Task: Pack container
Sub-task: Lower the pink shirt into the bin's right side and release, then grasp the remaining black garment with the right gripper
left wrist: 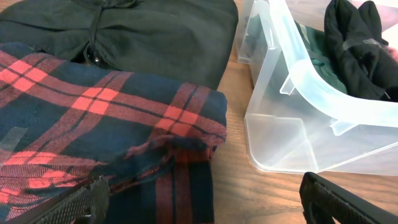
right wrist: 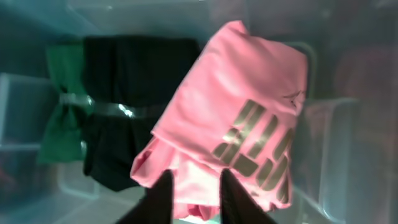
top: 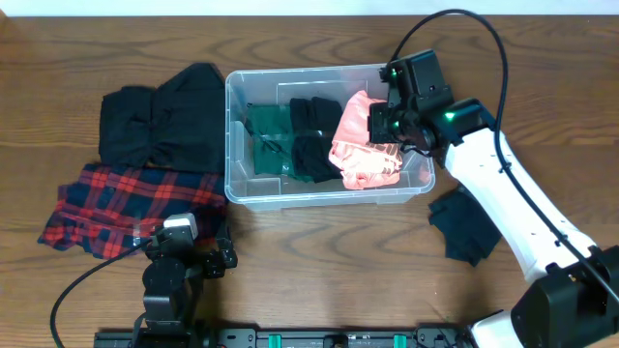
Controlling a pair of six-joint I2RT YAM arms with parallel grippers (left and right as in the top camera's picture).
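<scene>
The clear plastic container (top: 329,198) stands in the middle of the table. It holds a green garment (top: 269,130), black garments (top: 314,135) and a pink garment with metallic lettering (top: 363,155). My right gripper (top: 392,121) is over the container's right end. In the right wrist view its fingers (right wrist: 194,186) are slightly open and empty over the pink garment (right wrist: 242,106), above the container (right wrist: 348,143). My left gripper (top: 189,246) is open and empty at the table's front left. In the left wrist view it (left wrist: 199,202) sits over the plaid shirt's edge, left of the container (left wrist: 298,81).
A red and navy plaid shirt (top: 126,203) and a black garment (top: 164,126) lie left of the container. Both also show in the left wrist view: the plaid shirt (left wrist: 93,124) and the black garment (left wrist: 155,37). A dark garment (top: 469,227) lies on the table under my right arm.
</scene>
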